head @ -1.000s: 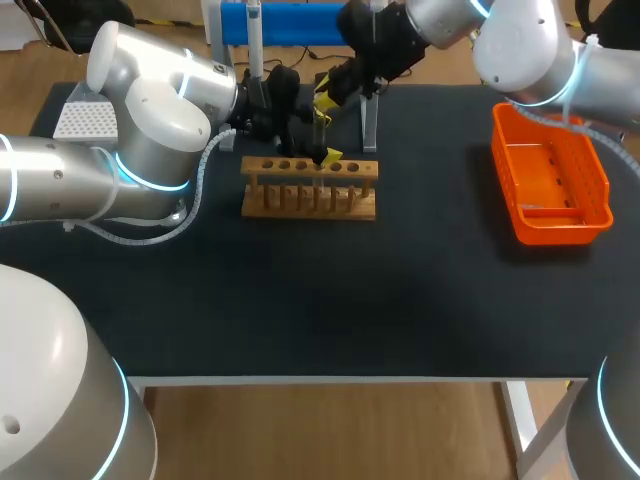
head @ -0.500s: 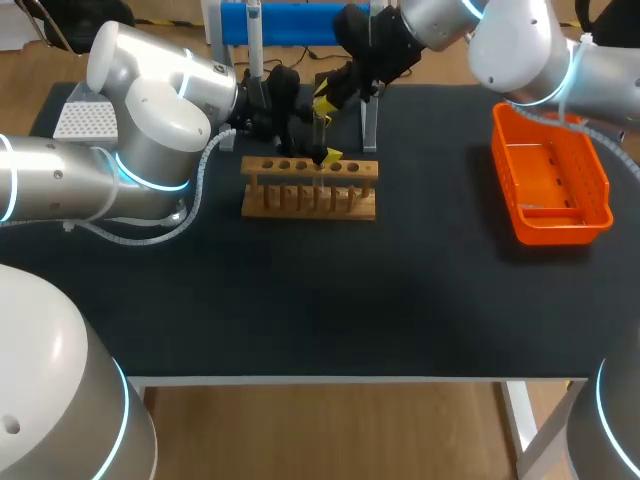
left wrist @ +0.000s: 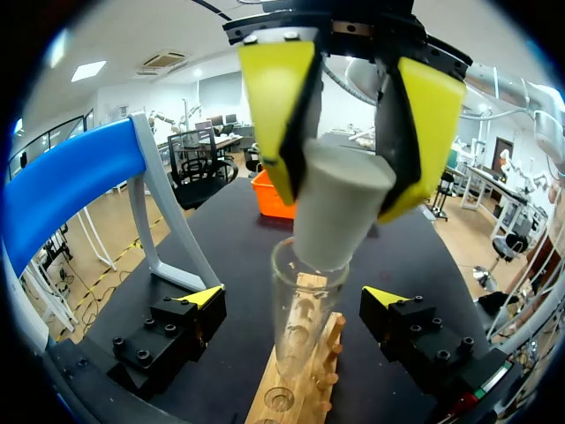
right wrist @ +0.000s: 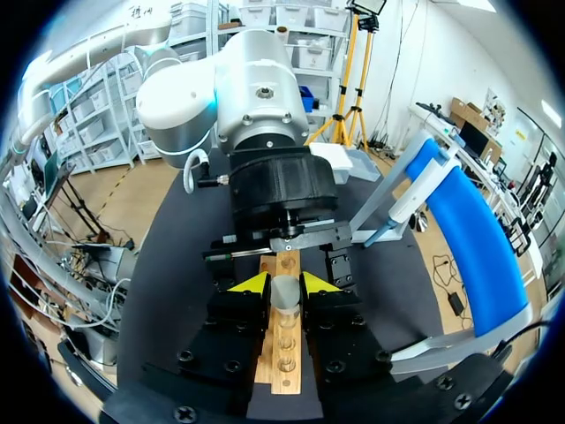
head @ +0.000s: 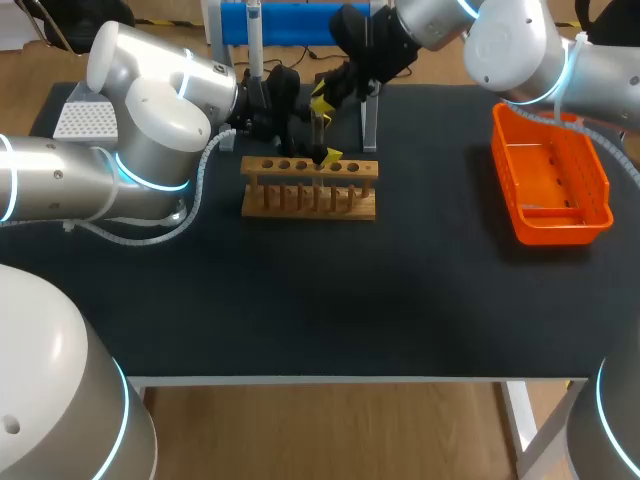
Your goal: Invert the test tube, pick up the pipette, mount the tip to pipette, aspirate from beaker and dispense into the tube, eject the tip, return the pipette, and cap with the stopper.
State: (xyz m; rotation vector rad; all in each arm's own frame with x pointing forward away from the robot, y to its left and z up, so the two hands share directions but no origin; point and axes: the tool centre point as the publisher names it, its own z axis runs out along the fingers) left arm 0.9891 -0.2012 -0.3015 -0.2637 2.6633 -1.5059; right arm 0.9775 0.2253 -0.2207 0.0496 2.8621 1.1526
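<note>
A glass test tube [left wrist: 300,309] stands upright in the wooden rack [head: 310,190], mouth up. My right gripper [left wrist: 344,177] is shut on a grey stopper [left wrist: 340,208], held slightly tilted with its lower end at the tube's mouth. In the right wrist view the stopper [right wrist: 284,293] sits between the yellow tips of the right gripper [right wrist: 283,284], above the rack [right wrist: 282,358]. My left gripper [left wrist: 293,300] is open on either side of the tube, its fingers clear of the glass. In the head view the left gripper [head: 322,152] is at the rack's back edge, below the right gripper [head: 322,100].
The pipette [head: 254,40] hangs on the blue stand [head: 290,22] behind the rack. An orange basket [head: 600,190] sits at the right. A white tip box [head: 85,120] lies at the far left, partly behind my left arm.
My right arm has shifted slightly to the left with the stopper in its grip. The left arm has stayed where it was.
</note>
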